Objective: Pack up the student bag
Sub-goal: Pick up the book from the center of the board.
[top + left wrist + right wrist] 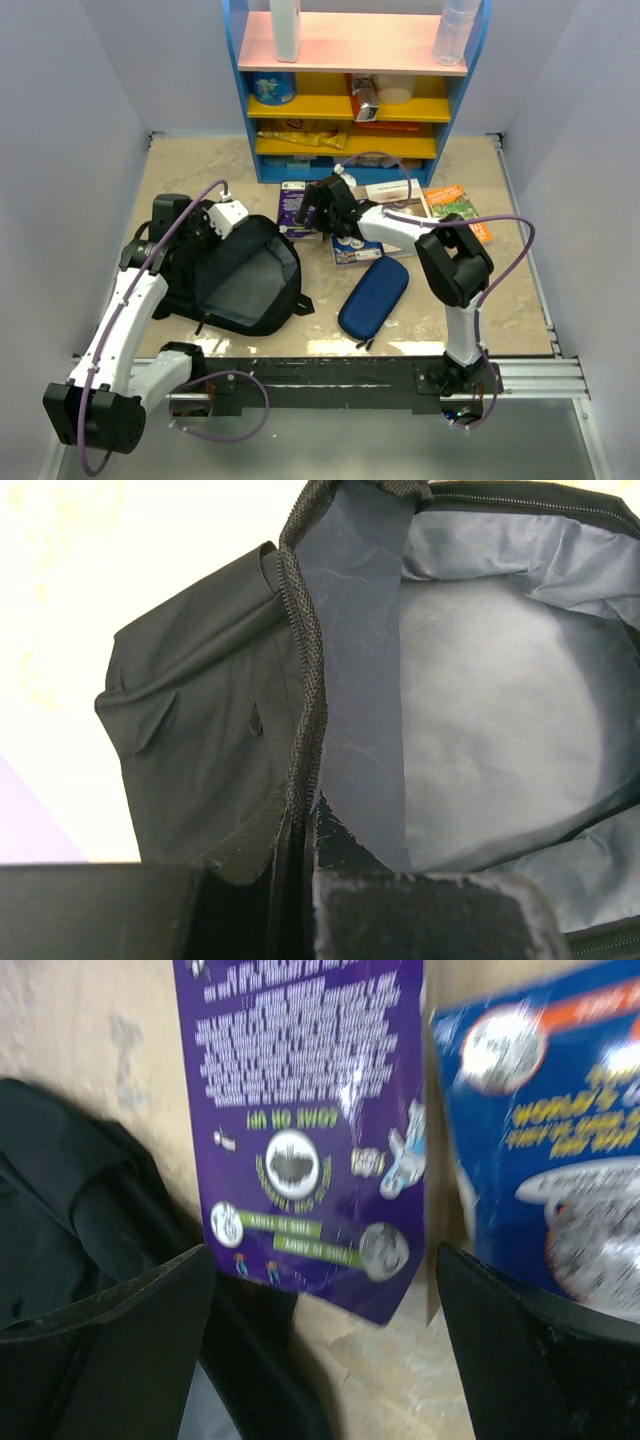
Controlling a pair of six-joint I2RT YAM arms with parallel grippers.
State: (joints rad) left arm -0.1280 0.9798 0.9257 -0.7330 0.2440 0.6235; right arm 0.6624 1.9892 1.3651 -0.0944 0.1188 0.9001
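1. Black student bag [240,275] lies open on the table [200,165], left side, mouth gaping.
2. Left gripper [290,900] is pinched tight on its zipper rim.
3. Right gripper [320,1350] hangs over the purple book [310,1110], fingers wide apart.

We log a beige marbled bench [200,170]. At its far edge is a blue-framed shelf unit [240,100] holding a white bottle [286,30] and a clear plastic bottle [455,32] on its pink top board, with a blue round tub [274,88] on the yellow board below. On the bench, a purple paperback book [310,1130] lies flat just beside a blue glossy book [540,1160], a bare strip between them. An orange-green book [455,203] sits further right. A dark-blue oval pencil case [374,297] lies near the blue book.
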